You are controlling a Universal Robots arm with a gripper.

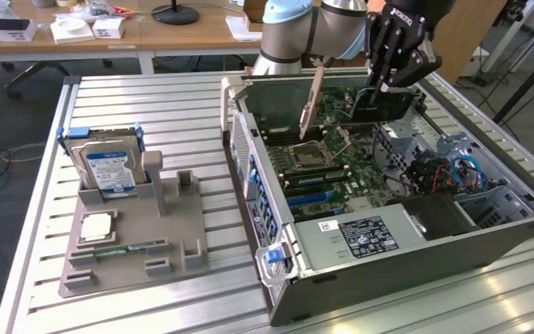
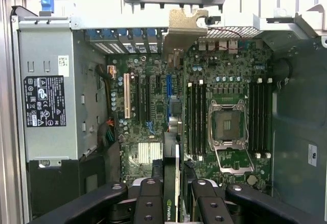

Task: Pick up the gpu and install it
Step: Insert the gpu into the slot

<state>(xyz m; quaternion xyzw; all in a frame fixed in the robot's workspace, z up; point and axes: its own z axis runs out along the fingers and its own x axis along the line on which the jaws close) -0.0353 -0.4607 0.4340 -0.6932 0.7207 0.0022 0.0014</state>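
My gripper (image 1: 384,85) hangs over the back of the open computer case (image 1: 416,275), shut on the gpu (image 1: 389,108). The card is a black flat board held on edge above the motherboard (image 1: 327,167), with its silver bracket (image 1: 313,97) pointing down toward the case's rear wall. In the wrist view the gpu (image 2: 170,155) runs edge-on from between my fingers (image 2: 149,203) to the bracket (image 2: 185,27). It hovers over the strip between the black expansion slots (image 2: 145,98) and the memory slots (image 2: 196,116), clear of the board.
A grey power supply (image 1: 364,236) fills the case's near end, with drive bays and cables (image 1: 443,174) on the exterior view's right. On the slatted table (image 1: 156,104), a grey holder (image 1: 147,257) carries a silver hard drive (image 1: 109,167), a processor (image 1: 95,226) and a green memory stick (image 1: 123,247).
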